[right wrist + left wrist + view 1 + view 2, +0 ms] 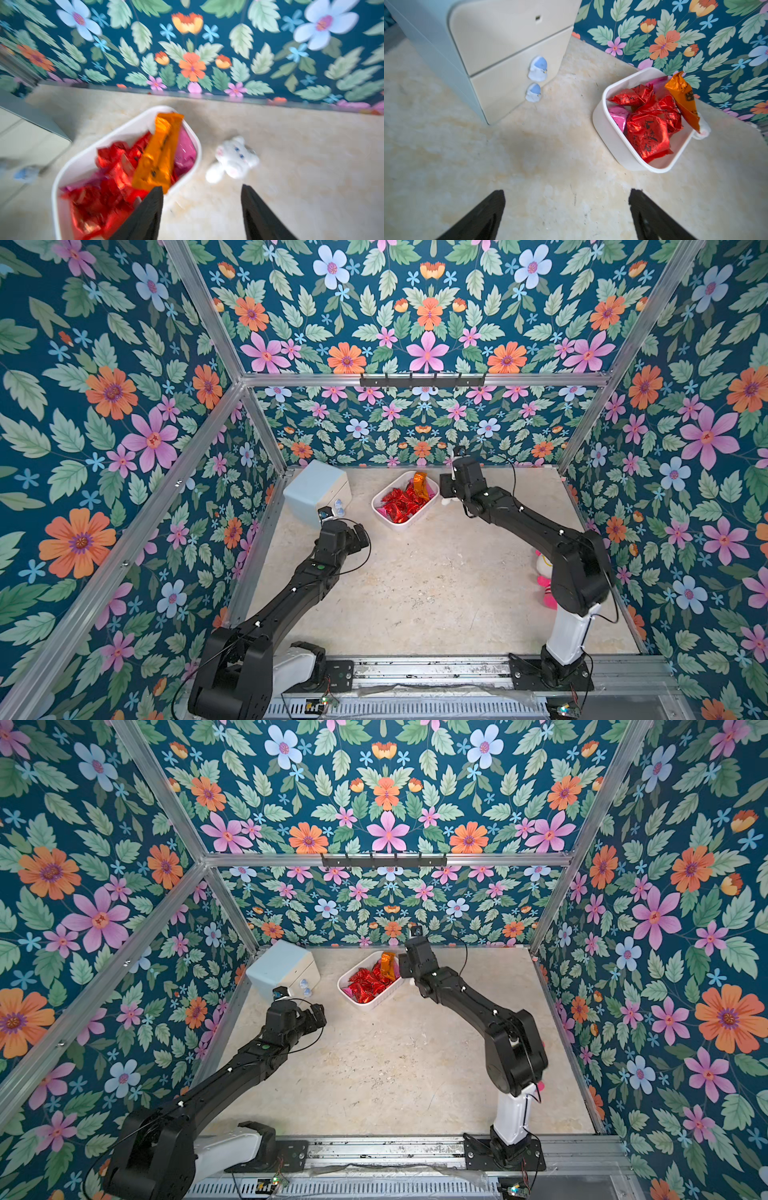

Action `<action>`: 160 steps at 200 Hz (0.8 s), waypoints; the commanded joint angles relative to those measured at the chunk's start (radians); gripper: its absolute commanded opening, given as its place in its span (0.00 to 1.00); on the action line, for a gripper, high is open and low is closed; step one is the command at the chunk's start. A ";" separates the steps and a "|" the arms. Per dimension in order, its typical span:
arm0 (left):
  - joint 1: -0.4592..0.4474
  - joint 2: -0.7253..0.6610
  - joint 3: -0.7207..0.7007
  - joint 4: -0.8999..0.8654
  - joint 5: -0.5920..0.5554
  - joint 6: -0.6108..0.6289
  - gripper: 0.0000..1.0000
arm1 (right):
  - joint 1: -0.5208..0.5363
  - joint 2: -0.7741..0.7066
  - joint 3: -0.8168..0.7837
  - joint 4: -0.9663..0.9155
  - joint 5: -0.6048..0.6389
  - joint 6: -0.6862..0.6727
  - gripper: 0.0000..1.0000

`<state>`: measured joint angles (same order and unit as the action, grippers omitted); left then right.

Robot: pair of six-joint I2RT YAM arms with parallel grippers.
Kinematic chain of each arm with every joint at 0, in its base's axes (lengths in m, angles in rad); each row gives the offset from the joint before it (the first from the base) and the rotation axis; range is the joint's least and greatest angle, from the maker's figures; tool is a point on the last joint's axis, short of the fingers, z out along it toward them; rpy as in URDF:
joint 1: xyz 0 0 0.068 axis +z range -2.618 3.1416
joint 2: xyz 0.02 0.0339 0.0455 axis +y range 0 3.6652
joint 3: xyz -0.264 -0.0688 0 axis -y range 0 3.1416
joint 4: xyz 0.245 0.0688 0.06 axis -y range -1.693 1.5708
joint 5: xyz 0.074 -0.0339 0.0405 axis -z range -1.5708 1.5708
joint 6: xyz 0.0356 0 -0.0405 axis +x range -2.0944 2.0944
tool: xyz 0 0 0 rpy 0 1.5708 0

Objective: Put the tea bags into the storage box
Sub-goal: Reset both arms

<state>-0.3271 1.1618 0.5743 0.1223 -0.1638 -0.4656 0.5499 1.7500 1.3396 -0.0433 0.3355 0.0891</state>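
The white storage box (409, 523) (370, 1004) stands near the back wall, holding a heap of red and pink tea bags (400, 502) (368, 985). An orange tea bag (419, 483) (160, 153) leans on the heap, poking above the rim. My right gripper (202, 187) hovers open and empty over the box's right edge (198, 145), with one finger above the heap and the other above the table. My left gripper (566, 191) (359, 537) is wide open and empty over bare table. It is to the left of the box (604, 124) and nearer the front.
A pale blue cabinet (316, 489) (508, 52) with two drawers stands left of the box. A small white plush toy (234, 160) (704, 128) lies against the box's right side. A pink and white plush (544, 580) sits by the right wall behind my right arm.
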 commanded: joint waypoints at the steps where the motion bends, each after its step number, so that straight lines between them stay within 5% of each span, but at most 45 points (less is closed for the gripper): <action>1: 0.005 -0.012 -0.038 0.105 -0.085 0.207 0.99 | -0.008 -0.168 -0.226 0.180 0.198 -0.055 0.69; 45: 0.047 0.009 -0.165 0.384 -0.166 0.344 0.99 | -0.105 -0.453 -0.684 0.444 0.241 -0.069 0.73; 82: 0.118 0.099 -0.149 0.499 -0.097 0.425 0.99 | -0.239 -0.538 -0.956 0.729 0.217 -0.026 0.73; 107: 0.170 0.168 -0.203 0.709 -0.055 0.437 0.99 | -0.324 -0.531 -1.054 0.939 0.134 -0.038 0.74; 133: 0.203 0.249 -0.181 0.688 0.011 0.457 0.98 | -0.382 -0.496 -1.015 0.841 -0.003 -0.015 0.73; 152: 0.203 0.276 -0.225 0.787 -0.004 0.447 0.97 | -0.383 -0.429 -1.092 1.028 0.015 -0.045 0.72; 160: 0.203 0.264 -0.237 0.786 0.003 0.449 0.97 | -0.385 -0.446 -1.076 0.952 -0.001 -0.035 0.72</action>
<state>-0.1272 1.4292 0.3607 0.8001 -0.1825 -0.0330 0.1707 1.2919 0.2821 0.8352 0.3840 0.0586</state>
